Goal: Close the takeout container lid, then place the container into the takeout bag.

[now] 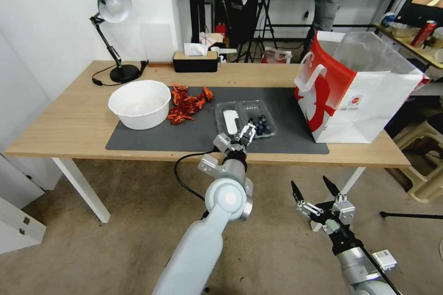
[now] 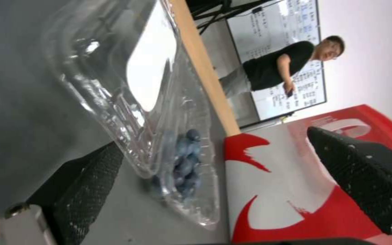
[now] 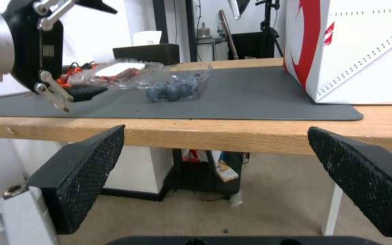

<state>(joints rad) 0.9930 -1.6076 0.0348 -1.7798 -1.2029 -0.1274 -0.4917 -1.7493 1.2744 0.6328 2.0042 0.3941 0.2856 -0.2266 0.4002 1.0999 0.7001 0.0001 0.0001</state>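
The takeout container [image 1: 260, 122] lies open on the table [image 1: 69, 124], left of the takeout bag [image 1: 360, 97]. The left tool [image 1: 236, 137], spread wide, reaches over the lid [image 1: 229, 120]. It should catch the lid's outer edge and fold it over gently. The right tool [image 1: 318, 198] waits released below the table edge.

Bare grey mat [image 1: 290, 122] lies open between the takeout container [image 1: 262, 122] and the takeout bag [image 1: 357, 94] at its 3 o'clock; white bowl [image 1: 139, 103] and red scraps [image 1: 187, 103] crowd 9 o'clock
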